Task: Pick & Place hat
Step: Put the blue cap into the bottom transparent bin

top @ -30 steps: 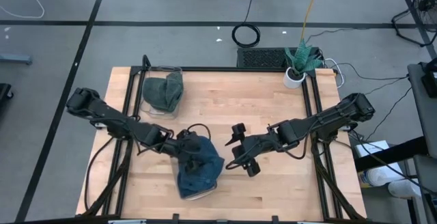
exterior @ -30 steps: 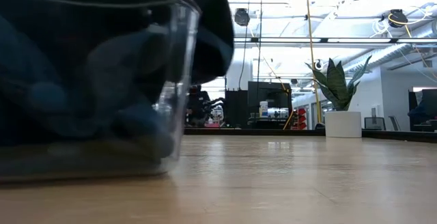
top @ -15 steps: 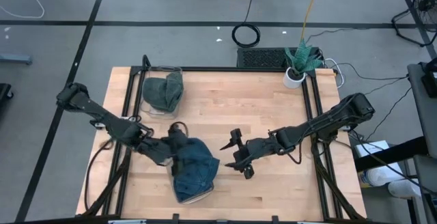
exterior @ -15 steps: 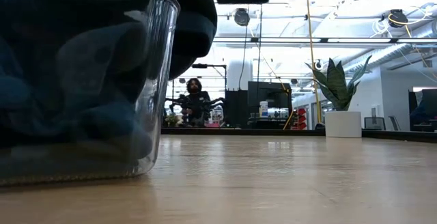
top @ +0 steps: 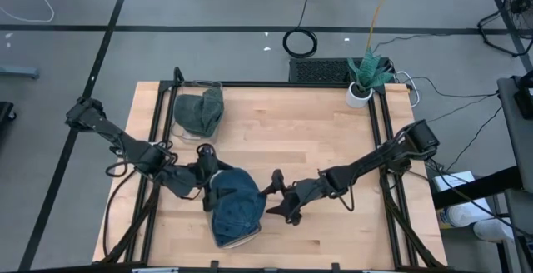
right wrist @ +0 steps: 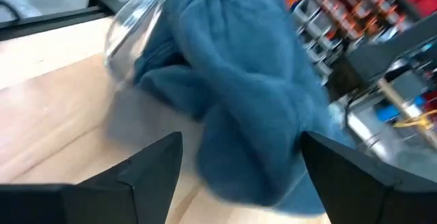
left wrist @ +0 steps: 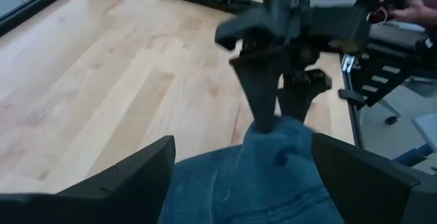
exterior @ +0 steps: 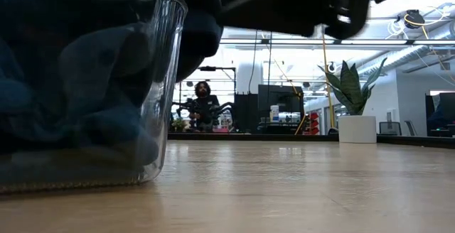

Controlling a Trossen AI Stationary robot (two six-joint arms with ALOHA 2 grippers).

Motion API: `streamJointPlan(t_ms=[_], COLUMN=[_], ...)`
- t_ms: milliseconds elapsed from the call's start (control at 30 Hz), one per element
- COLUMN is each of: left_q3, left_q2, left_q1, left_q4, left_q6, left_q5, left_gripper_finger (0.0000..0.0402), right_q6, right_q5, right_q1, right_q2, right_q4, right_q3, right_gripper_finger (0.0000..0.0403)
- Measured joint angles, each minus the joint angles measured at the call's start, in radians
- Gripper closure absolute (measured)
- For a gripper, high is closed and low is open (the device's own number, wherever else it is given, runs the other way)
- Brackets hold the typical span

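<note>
Blue hat (top: 236, 210) sits piled in and over a clear bowl (top: 237, 238) near the table's (top: 333, 131) front edge, left of centre; the hat spills over the bowl's rim. In the low view the bowl's glass wall (exterior: 85, 84) fills the left side with the dark blue hat (exterior: 71, 105) inside.

Left gripper (top: 208, 191) is at the hat's left side, fingers apart, one on each side of the hat's top in the left wrist view (left wrist: 239, 190); cannot tell if they touch the cloth. Right gripper (top: 279, 200) is at the hat's right side, fingers apart, tips just beside or touching the hat; in the left wrist view its fingers (left wrist: 263, 94) point down onto the hat's (left wrist: 273, 176) edge. The right wrist view shows the hat (right wrist: 239, 80) bulging out of the bowl (right wrist: 133, 26), between that gripper's spread fingers (right wrist: 143, 169).

Second hat, grey-green (top: 200, 111), lies in another clear bowl (top: 179, 87) at the table's back left corner. Potted plant (top: 365, 77) stands at the back right corner. A person (exterior: 202, 101) sits in the room behind, seen in the low view.
</note>
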Motion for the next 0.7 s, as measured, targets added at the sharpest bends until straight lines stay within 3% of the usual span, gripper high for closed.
streamJointPlan(t_ms=[133,233,533,700], left_q3=[0.0,0.0,0.0,0.0], left_q2=[0.0,0.0,0.001,0.001], left_q1=[0.0,0.0,0.0,0.004], left_q4=[-0.003,-0.008,-0.014,-0.014], left_q6=[0.0,0.002,0.0,-0.001], left_q5=[0.0,0.0,-0.001,-0.001], left_gripper_finger=[0.005,0.005,0.005,0.005], right_q6=[-0.032,-0.041,-0.04,-0.062], right_q5=[0.003,-0.002,-0.058,-0.06], right_q1=[0.002,-0.006,-0.041,-0.015], right_q2=[-0.002,-0.001,0.001,0.0], right_q4=[0.012,0.005,-0.087,0.038], right_q3=[0.045,0.063,0.066,0.076], right_gripper_finger=[0.0129,0.0169,0.038,0.04])
